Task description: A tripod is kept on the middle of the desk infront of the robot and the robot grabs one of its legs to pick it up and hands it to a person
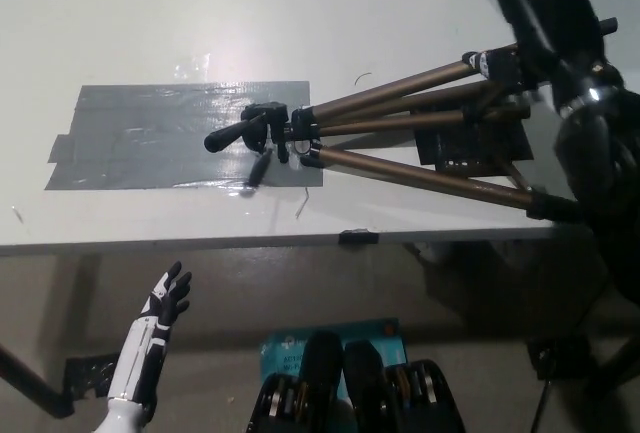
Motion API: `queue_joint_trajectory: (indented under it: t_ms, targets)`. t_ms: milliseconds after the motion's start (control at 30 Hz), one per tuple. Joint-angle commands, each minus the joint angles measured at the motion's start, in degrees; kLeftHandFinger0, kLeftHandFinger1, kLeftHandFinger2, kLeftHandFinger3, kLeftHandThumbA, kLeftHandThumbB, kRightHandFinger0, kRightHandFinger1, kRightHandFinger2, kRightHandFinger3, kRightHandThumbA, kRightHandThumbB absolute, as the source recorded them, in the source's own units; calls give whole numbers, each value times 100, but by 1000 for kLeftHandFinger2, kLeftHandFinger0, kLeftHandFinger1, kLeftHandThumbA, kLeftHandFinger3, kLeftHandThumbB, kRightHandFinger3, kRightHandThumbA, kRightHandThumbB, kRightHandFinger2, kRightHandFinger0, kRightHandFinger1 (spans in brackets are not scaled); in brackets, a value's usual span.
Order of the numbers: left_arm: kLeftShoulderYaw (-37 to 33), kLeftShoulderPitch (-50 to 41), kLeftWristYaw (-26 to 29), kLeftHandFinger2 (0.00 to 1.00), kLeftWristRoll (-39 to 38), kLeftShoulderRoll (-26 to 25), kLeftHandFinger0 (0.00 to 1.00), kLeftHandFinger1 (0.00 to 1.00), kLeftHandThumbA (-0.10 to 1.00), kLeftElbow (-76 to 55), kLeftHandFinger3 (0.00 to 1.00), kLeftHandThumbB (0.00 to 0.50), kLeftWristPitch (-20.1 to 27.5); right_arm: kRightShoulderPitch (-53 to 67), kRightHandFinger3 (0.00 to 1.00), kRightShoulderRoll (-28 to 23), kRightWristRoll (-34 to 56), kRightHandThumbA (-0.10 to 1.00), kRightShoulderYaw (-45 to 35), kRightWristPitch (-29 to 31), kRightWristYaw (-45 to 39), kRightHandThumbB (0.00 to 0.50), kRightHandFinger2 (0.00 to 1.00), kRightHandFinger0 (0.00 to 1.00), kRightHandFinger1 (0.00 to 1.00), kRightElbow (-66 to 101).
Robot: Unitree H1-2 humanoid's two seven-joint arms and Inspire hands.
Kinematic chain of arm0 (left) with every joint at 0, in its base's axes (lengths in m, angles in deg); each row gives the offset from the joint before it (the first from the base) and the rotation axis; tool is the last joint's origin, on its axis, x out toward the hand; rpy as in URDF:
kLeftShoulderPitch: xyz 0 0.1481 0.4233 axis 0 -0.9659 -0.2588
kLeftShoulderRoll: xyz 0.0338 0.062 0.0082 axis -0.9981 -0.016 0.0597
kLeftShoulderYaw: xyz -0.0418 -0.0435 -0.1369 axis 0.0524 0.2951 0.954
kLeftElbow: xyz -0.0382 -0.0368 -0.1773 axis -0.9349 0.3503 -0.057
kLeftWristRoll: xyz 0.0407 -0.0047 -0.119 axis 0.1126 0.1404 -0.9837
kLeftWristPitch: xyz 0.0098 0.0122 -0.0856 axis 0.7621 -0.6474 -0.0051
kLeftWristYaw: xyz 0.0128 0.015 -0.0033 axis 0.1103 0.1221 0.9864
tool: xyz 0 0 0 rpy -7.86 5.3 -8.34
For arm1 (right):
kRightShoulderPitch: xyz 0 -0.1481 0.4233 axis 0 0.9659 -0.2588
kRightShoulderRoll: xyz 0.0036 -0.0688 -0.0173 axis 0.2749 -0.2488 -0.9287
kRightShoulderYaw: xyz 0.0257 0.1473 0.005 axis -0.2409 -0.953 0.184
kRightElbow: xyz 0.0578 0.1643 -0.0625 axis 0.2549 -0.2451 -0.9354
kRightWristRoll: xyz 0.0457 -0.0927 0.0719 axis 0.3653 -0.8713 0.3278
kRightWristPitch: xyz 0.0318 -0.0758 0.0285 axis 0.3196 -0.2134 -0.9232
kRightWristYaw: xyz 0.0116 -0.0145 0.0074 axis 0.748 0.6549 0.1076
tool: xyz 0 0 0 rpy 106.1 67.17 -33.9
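Observation:
The tripod (pixel 400 128) lies folded on the white desk (pixel 250 13), its black head (pixel 250 133) toward the left and its bronze legs fanned out to the right. My black right hand (pixel 542 11) is over the far ends of the upper legs at the top right and hides them. Whether it grips a leg cannot be made out. The nearest leg (pixel 430 178) runs free to its black foot at the desk's front right. My white left hand (pixel 165 303) rests below the desk edge at the lower left, fingers spread and holding nothing.
A grey tape patch (pixel 150 133) covers the desk under the tripod head. A black patch (pixel 470 148) lies beneath the legs. A small black piece (pixel 358 238) sits on the desk's front edge. A blue box (pixel 290 348) is on the floor below.

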Motion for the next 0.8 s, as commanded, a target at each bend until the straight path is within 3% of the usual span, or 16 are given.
queue_joint_trajectory:
  t_ms: [0,300,600,767]
  targets:
    - [-73,25,5,1000,119,-34,1000,1000,1000,-208,1000,130,300,-589,1000,-104,-760,1000,382,-401,-278,500,1000,1000,1000,-400]
    - [-107,104,-6,1000,190,-84,1000,1000,1000,-113,1000,129,381,-694,1000,-133,-47,1000,623,-59,-985,500,1000,1000,1000,-629]
    - [-116,120,-55,1000,181,-124,1000,1000,1000,-213,1000,114,277,-587,1000,-348,763,1000,308,-195,-1884,500,1000,1000,1000,319]
    - [-122,78,-54,1000,202,-120,1000,1000,1000,-246,1000,125,162,-611,1000,-412,694,1000,310,-265,-2083,500,1000,1000,1000,504]
